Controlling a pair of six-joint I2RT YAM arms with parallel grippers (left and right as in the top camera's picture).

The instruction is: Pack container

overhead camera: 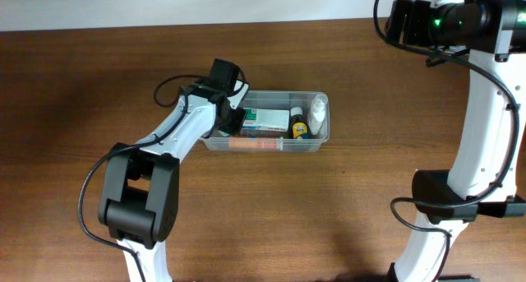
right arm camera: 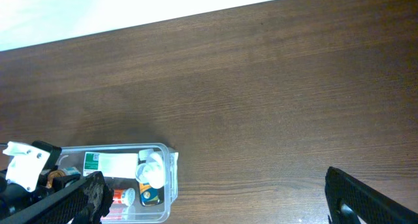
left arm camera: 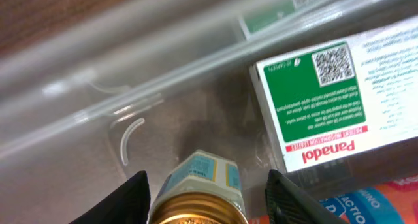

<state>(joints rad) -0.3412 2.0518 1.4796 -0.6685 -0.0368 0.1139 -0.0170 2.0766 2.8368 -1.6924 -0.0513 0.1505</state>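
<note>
The clear plastic container (overhead camera: 323, 138) stands mid-table and holds several items. My left gripper (overhead camera: 233, 119) is lowered into its left end. In the left wrist view its jaws (left arm camera: 208, 178) are open on either side of a gold-lidded jar (left arm camera: 202, 188) with a blue and yellow label. The left finger touches the jar and a gap shows at the right finger. The container wall (left arm camera: 130, 74) runs behind the jar. A white-and-green Panadol box (left arm camera: 326, 100) lies beside it. My right gripper (right arm camera: 214, 178) is wide open and empty, high above the table at the far right (overhead camera: 400, 20).
Inside the container also lie a white bottle (overhead camera: 318, 111), a small dark bottle with a yellow label (overhead camera: 298, 128) and an orange tube (overhead camera: 255, 144). The container also shows in the right wrist view (right arm camera: 171, 178). Bare wooden table (overhead camera: 370, 175) surrounds it.
</note>
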